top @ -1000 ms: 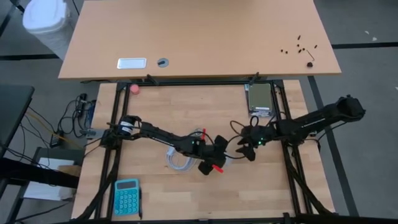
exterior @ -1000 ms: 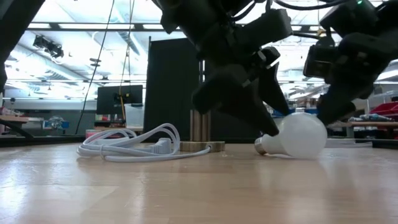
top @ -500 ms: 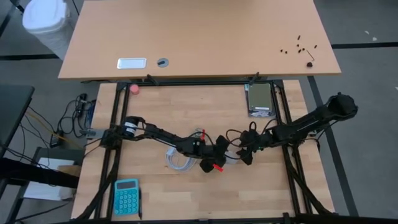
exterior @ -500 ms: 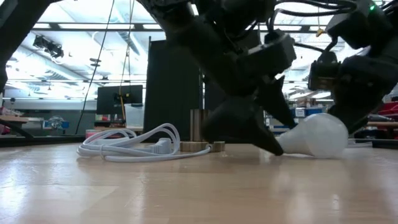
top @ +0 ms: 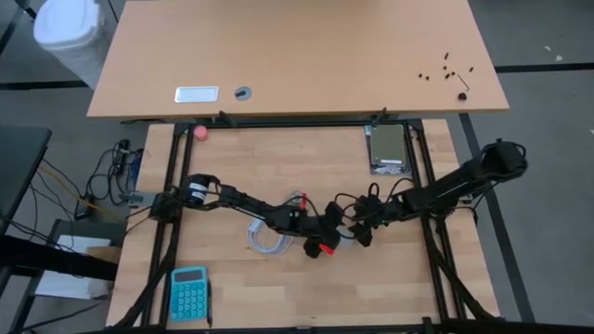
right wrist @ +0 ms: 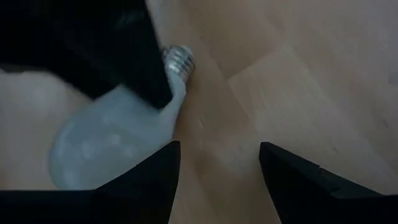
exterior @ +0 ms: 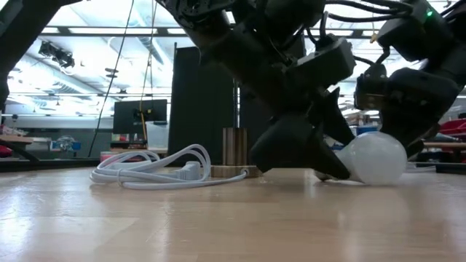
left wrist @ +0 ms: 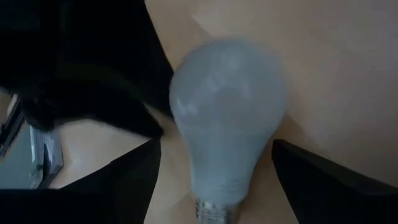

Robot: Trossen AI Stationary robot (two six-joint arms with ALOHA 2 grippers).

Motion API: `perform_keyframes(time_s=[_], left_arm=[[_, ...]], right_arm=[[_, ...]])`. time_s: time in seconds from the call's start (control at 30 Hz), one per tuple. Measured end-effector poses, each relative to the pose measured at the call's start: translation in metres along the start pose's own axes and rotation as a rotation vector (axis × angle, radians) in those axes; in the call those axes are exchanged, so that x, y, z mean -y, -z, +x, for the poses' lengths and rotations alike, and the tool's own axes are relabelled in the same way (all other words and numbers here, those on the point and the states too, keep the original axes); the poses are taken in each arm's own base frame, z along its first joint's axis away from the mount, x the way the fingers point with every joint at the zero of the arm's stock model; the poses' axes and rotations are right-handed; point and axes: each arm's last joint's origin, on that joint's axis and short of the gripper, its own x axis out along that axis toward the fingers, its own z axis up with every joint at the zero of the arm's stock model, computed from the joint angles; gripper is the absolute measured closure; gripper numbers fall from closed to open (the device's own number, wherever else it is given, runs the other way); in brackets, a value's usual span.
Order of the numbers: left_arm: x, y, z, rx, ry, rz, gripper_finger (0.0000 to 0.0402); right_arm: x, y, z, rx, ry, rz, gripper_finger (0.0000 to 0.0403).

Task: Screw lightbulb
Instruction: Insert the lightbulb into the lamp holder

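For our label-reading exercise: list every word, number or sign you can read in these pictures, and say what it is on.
None can be read.
Calculator: its keys and display are too small to make out.
Lightbulb: no printing shows on the frosted globe.
Grey device at the table's far edge: no legible marking.

You have a second wooden desk point(top: 297, 56) butted against the worktop's far edge, grey floor point(top: 548, 139) around it, and a white bin point(top: 67, 26) by its left corner. Beyond, ceiling strip lights point(exterior: 95, 30) and a dark partition point(exterior: 200, 102).
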Motion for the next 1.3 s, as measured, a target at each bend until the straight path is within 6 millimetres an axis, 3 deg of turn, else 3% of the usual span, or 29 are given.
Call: perform_keyframes(time_s=[0.7, 1.07, 1.3], left_arm=[[0.008, 0.003, 0.01, -0.033, -0.055, 0.0, 0.0187], [-0.001, 0.001, 0.009, -0.094, -0.138, -0.095, 0.0194], [-0.019, -0.012, -0.006, -0.029, -0.201, -0.204, 0.0196]], right_arm=[[-0.004, -0.004, 0.003, 0.034, -0.053, 0.0, 0.0172], [-0.003, -0.018, -0.011, 0.111, -0.112, -0.001, 0.0172], [0.005, -0.025, -0.027, 0.134, -0.092, 0.005, 0.0172]])
